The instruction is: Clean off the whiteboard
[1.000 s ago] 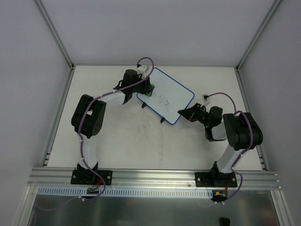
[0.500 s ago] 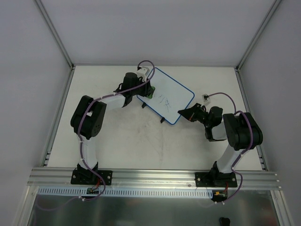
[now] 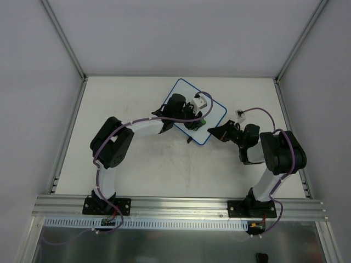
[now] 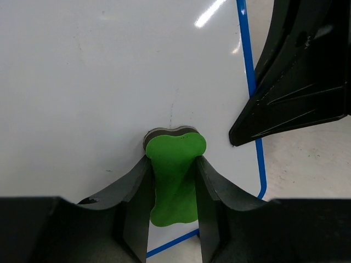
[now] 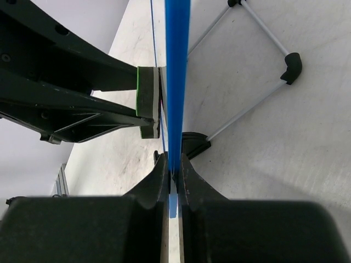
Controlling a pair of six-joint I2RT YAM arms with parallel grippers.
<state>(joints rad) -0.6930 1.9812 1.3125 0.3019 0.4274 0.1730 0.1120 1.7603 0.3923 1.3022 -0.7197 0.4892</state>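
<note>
The whiteboard (image 3: 181, 91) stands tilted on the table, white with a thin blue rim. My left gripper (image 3: 197, 121) reaches across its face, shut on the small green bone-shaped eraser (image 3: 202, 121). In the left wrist view the eraser (image 4: 174, 178) is pressed to the board (image 4: 104, 76) near its lower right corner, and a faint thin mark shows just above it. My right gripper (image 3: 214, 131) is shut on the board's right edge. In the right wrist view the blue rim (image 5: 177, 76) runs edge-on between its closed jaws (image 5: 174, 171), and the eraser (image 5: 147, 98) shows side-on against the board's face.
A black foot (image 5: 195, 144) and a thin wire stand (image 5: 258, 66) prop the board from behind. Grey walls and metal posts enclose the table (image 3: 137, 164). The right arm's black fingers (image 4: 290, 93) fill the right of the left wrist view.
My left arm has swept the eraser from the board's left edge across its face to the right corner. The scribble in the middle no longer shows. The right arm has stayed put.
</note>
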